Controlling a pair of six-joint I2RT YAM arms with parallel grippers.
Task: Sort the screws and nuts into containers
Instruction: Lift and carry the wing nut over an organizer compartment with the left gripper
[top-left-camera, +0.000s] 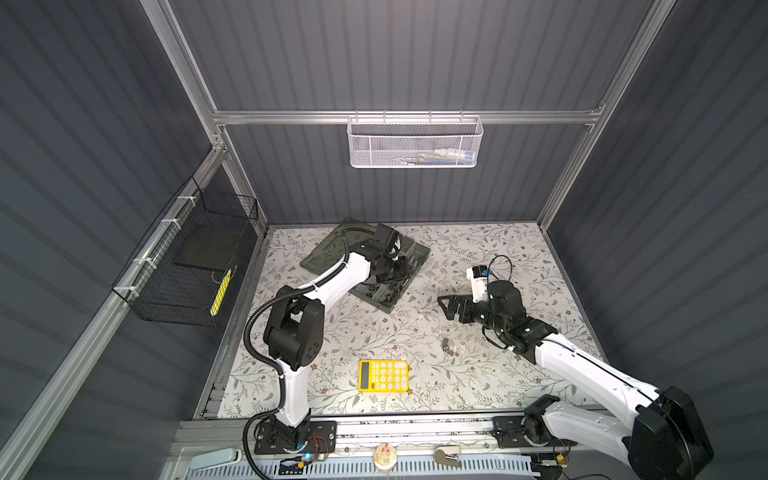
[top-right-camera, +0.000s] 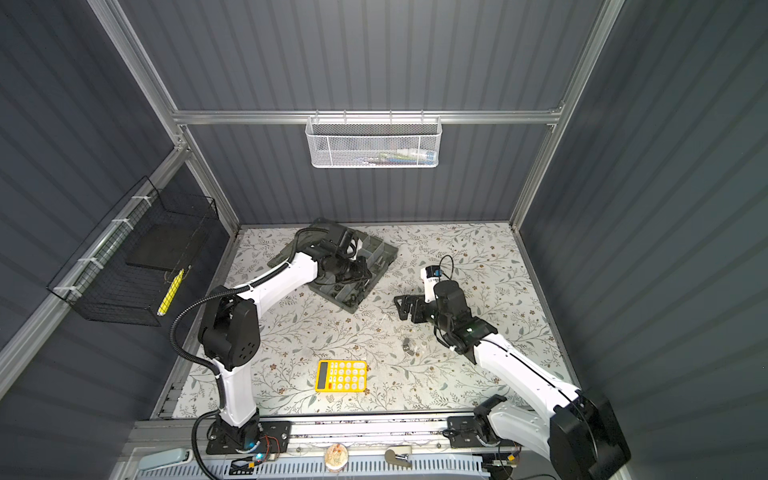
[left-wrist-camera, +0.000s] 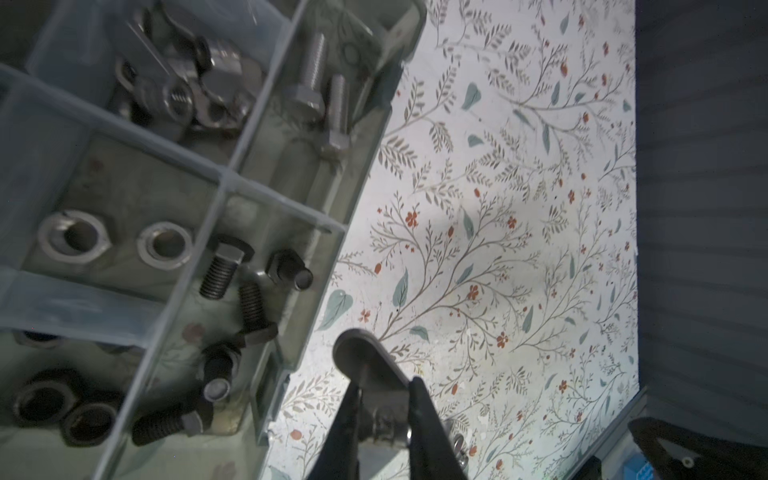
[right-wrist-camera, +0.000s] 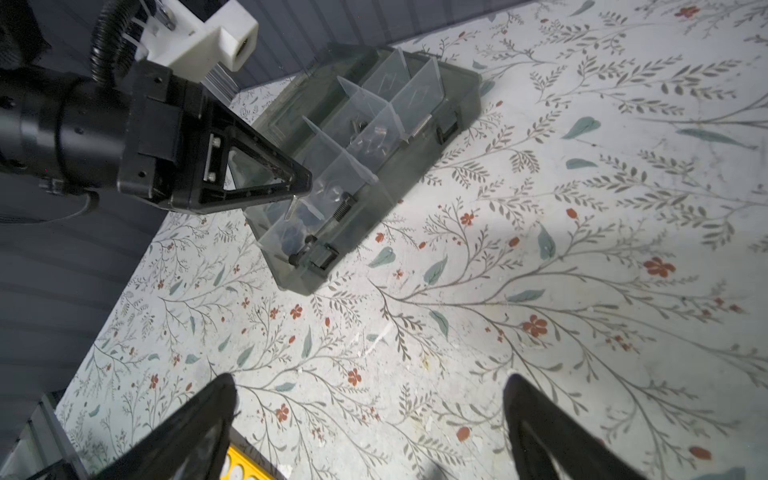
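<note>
desk (top-left-camera: 478, 390): flat, matte, floral print.
organiser box (right-wrist-camera: 419, 166): translucent grey-green plastic, rectangular, with pale clear dividers. The lid lies flat open behind it. It sits a little left of centre, skewed to the desk edges.
calculator (top-left-camera: 383, 376): flat yellow rectangle near the front edge, well apart from the box.

right pincer (right-wrist-camera: 368, 390): black fingers spread wide, nothing between them. Hangs over bare desk, right of the box.
left pincer (left-wrist-camera: 384, 388): tapered black fingers pinching a silver wing nut (left-wrist-camera: 365, 357), one rounded ear poking past the tips. It's off the desk, at the box's outer wall. Can't tell if it's over a cell or just beside.

Cells, left wrist view:
- silver wing nuts (left-wrist-camera: 183, 91), piled
- silver hex bolts (left-wrist-camera: 313, 79), threaded, in the next cell
- two silver hex nuts (left-wrist-camera: 75, 237)
- black threaded bolts (left-wrist-camera: 218, 270), by the outer wall
- black hex nuts (left-wrist-camera: 45, 399)

Loose on the desk: a small shiny cluster of nuts (top-left-camera: 448, 345), between the calculator and the right arm. Too small to type.
</note>
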